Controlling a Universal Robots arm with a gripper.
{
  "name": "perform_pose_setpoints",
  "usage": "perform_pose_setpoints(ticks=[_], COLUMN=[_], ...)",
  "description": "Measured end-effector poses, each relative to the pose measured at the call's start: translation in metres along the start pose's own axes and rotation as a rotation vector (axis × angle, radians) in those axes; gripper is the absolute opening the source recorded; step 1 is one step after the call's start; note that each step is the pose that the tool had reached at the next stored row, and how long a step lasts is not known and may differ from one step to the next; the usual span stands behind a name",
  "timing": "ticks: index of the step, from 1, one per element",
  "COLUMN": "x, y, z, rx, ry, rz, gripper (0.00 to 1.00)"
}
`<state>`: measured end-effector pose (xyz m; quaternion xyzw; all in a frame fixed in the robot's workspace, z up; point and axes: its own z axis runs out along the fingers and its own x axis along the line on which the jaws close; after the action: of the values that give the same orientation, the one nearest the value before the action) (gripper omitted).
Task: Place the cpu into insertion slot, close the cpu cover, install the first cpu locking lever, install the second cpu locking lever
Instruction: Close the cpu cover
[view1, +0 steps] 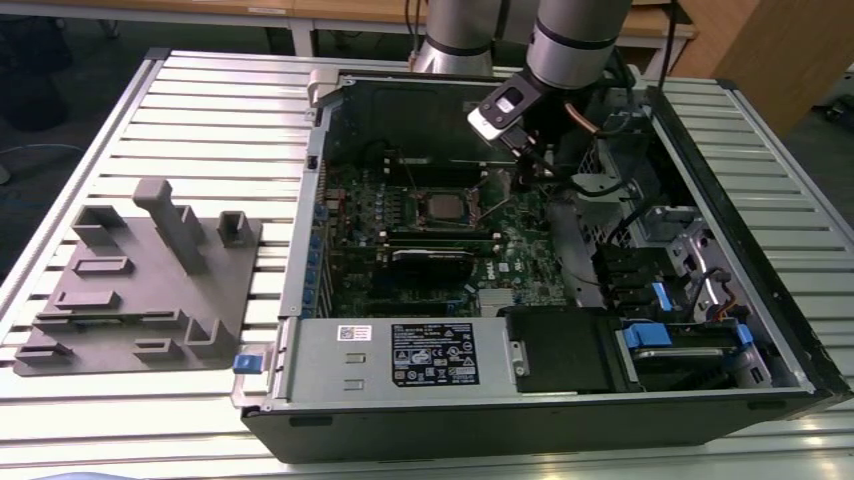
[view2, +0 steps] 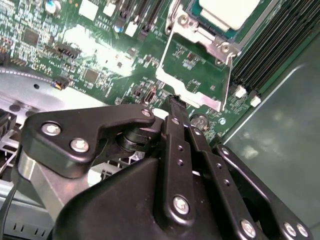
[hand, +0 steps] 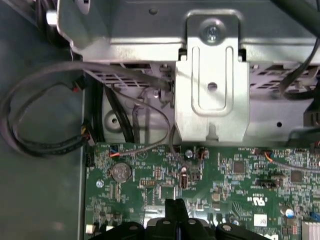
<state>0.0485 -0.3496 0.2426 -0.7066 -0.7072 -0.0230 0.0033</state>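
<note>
Holding the claw (view2: 173, 103) pressed together, pinching nothing, just beside the swung-open cpu cover (view2: 210, 102) of the insertion slot (view2: 181, 22). Spotting the cpu (view2: 227, 11) seated in that slot, partly cut off in the second wrist view. Not managing to judge the cover's tilt. Catching a coin cell (hand: 121, 172) away from the slot in the first wrist view. Finding a label (view1: 431, 353) well apart from the slot in the exterior view, print too small.
</note>
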Motion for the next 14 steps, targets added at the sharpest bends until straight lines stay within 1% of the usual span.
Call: perform_pose_setpoints(ticks=[5, 14], x=[0.0, 0.0], y=[-0.0097, -0.0106], z=[-0.0003, -0.0003], rx=[-0.0022, -0.0023], ry=[0.0008, 0.0009], rz=[0.0, 0.0], gripper=[0.11, 0.11])
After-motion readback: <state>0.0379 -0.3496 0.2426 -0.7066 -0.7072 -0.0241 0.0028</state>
